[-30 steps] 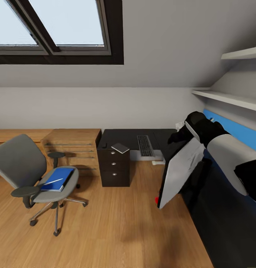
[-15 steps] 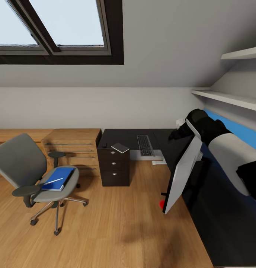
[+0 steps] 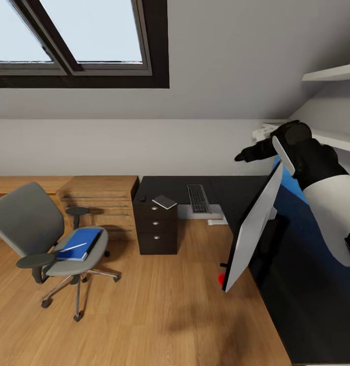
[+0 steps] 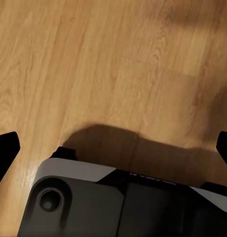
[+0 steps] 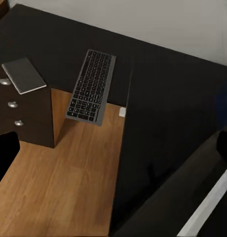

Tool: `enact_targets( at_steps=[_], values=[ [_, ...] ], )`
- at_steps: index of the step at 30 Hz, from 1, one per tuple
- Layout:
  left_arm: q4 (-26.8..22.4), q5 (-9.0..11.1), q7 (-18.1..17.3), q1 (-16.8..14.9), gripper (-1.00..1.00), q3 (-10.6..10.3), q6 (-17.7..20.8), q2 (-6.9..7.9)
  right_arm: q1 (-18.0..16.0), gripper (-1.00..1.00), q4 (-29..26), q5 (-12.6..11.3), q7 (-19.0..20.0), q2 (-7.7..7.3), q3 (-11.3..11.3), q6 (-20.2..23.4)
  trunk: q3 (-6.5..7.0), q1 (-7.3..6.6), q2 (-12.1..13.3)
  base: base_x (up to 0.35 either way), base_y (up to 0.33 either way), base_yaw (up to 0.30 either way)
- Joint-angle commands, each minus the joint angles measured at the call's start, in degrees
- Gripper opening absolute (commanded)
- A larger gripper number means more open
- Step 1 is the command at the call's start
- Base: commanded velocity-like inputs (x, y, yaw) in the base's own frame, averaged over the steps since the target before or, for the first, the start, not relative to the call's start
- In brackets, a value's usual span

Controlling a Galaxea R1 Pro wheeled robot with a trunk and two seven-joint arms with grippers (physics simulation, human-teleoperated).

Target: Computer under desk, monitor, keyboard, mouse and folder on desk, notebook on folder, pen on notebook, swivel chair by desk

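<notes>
Skylight window [image 3: 88, 30], white walls, wood floor [image 3: 144, 315], wall shelves [image 3: 330, 73]

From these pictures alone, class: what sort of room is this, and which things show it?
Probably an attic study or home office: a skylight in a sloping ceiling, the desk carrying a keyboard, and a swivel chair.

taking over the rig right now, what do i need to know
Left gripper and right gripper: both open, empty.
Monitor stands tilted at the desk edge, unheld.
Keyboard and notebook lie on the desk.
Folder, pen on it, sits on the swivel chair, away from the desk.
Left: straighten monitor, mouse, folder-notebook-pen stack, chair.
</notes>
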Motion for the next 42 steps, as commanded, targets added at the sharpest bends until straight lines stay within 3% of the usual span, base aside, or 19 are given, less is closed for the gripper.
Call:
enact_targets(
  at_steps=[1, 5, 7, 10, 34, 40, 42],
  values=[
    [-0.1, 0.4, 0.5, 0.0, 1.00, -0.3, 0.2, 0.06, -0.1, 1.00, -0.6, -0.6, -0.3, -0.37, 0.2, 0.2, -0.11, 0.03, -0.1, 0.000, 0.000, 0.000],
    [-0.1, 0.4, 0.5, 0.0, 1.00, -0.3, 0.2, 0.07, -0.1, 1.00, -2.7, -0.7, -0.1, -2.32, 0.2, 0.3, -0.11, 0.03, -0.1, 0.000, 0.000, 0.000],
    [-0.1, 0.4, 0.5, 0.0, 1.00, -0.3, 0.3, 0.05, -0.1, 1.00, -3.6, -0.8, 0.4, -4.15, 0.2, 0.3, -0.11, 0.03, -0.1, -0.115, 0.000, 0.000],
    [-0.1, 0.4, 0.5, 0.0, 1.00, -0.3, 0.3, 0.09, -0.1, 1.00, -3.8, -0.8, 0.7, -4.72, 0.2, 0.3, -0.11, 0.03, -0.1, -0.250, 0.000, 0.000],
    [-0.1, 0.4, 0.5, 0.0, 1.00, -0.2, 0.3, 0.11, 2.0, 1.00, -3.9, -0.8, 0.7, -4.81, 0.4, 0.2, -0.11, 0.03, -0.1, -0.332, 0.000, 0.000],
    [-0.1, 0.4, 0.5, 0.0, 1.00, -0.2, 0.3, 0.11, 3.2, 1.00, -4.1, -0.7, 0.7, -4.82, 0.4, 0.2, -0.11, 0.03, -0.1, -0.338, 0.000, 0.000],
    [-0.1, 0.4, 0.5, 0.0, 1.00, -0.2, 0.3, 0.11, 5.3, 1.00, -4.8, -0.6, 0.6, -4.79, 0.4, 0.1, -0.11, 0.03, -0.1, -0.338, 0.000, 0.000]
  ],
)
